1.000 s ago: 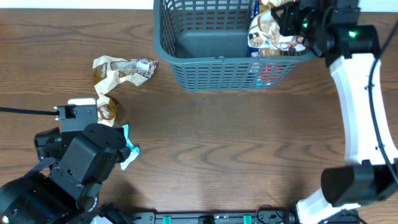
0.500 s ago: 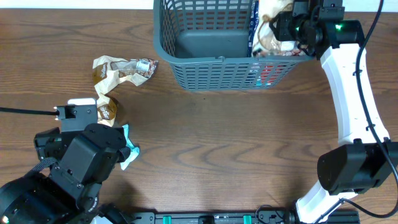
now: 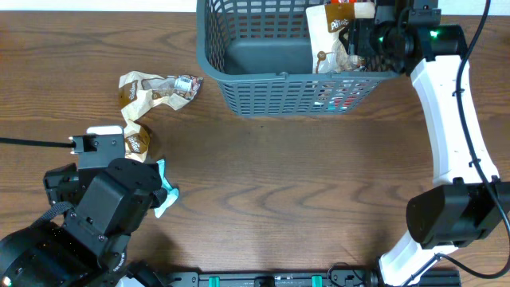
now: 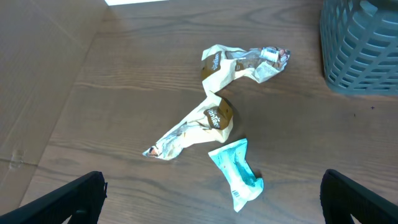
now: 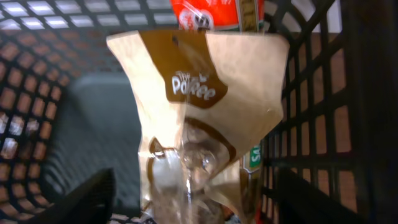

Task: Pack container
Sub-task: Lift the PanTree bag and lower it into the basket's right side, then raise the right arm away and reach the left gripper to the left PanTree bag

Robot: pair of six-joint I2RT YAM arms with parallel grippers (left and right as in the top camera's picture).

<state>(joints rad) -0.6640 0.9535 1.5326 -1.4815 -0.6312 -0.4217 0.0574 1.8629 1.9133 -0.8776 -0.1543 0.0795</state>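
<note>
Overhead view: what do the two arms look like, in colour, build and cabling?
The right arm has white links, black joint housings and a green light near its wrist. The left arm is black and blocky, with a small white block at its end and a black cable running to the picture's edge.

container: dark grey, slotted lattice sides
upright packet: cream with a brown panel, white lettering
packet behind it: red, white print
crumpled packets: cream and brown, clear patches
small wrapper: teal and white
surface: brown wood grain
right arm: white, black joints
</note>
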